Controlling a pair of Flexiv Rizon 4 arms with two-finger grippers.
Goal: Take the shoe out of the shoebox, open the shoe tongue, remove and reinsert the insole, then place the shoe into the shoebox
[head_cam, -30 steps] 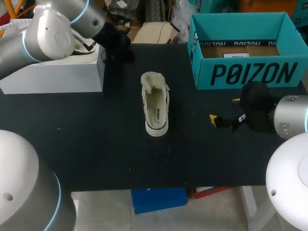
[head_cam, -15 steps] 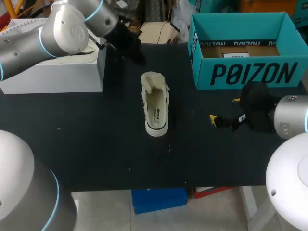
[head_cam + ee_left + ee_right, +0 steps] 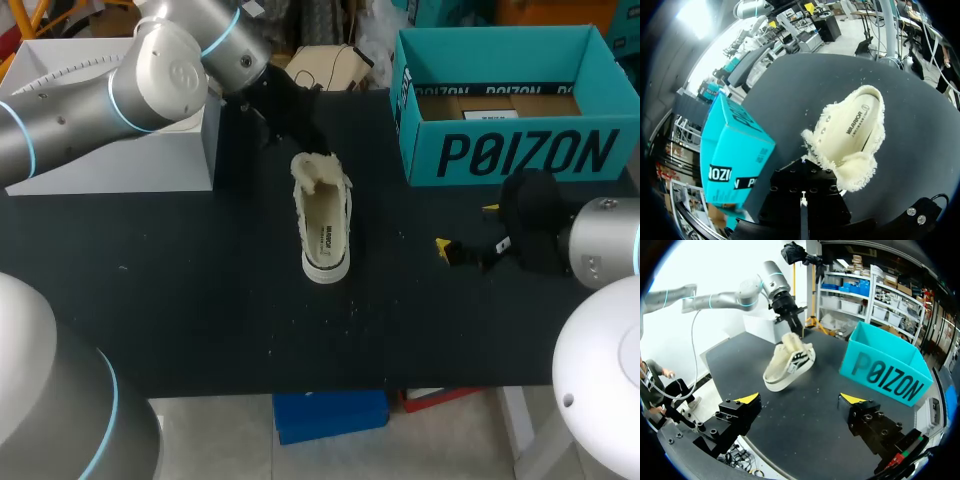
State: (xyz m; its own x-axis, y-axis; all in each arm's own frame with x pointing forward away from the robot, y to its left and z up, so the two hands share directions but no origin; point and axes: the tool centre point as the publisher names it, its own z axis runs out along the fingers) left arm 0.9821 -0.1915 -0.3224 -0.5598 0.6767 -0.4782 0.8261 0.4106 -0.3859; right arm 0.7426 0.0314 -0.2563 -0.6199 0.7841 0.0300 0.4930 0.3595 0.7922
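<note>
one shoe (image 3: 323, 228): is lying upright on its sole near the middle of the black table (image 3: 180, 300), outside the shoebox and well apart from it.
long axis: is running from the table's near edge toward its far edge in the head view, leaning only slightly off that line; the heel is facing the near edge and the toe is pointing at the far edge.
tongue (image 3: 316, 170): cream and fluffy, is standing pulled up and forward over the toe end, leaving the opening wide.
insole (image 3: 852, 125): is lying flat inside the shoe and showing through the opening.
shoebox (image 3: 500, 155): teal and lidless, is sitting at the far right of the table with its open top facing up.
left arm: is coming in from the far left, passing over a white box (image 3: 110, 160) that is sitting at the table's far left.
left gripper (image 3: 308, 135): is hanging just past the toe end, close by the tongue. in its own wrist view the fleece edge is lying right at its front, and i cannot tell whether they are touching. its two finger blocks are sitting pressed together with only a thin seam between them.
right gripper (image 3: 800, 398): is hovering over the right part of the table, on the near side of the shoebox and well apart from the shoe. its yellow tips are standing spread wide and holding nothing. in its wrist view the shoe is lying ahead of it, with the left gripper just above the tongue.
</note>
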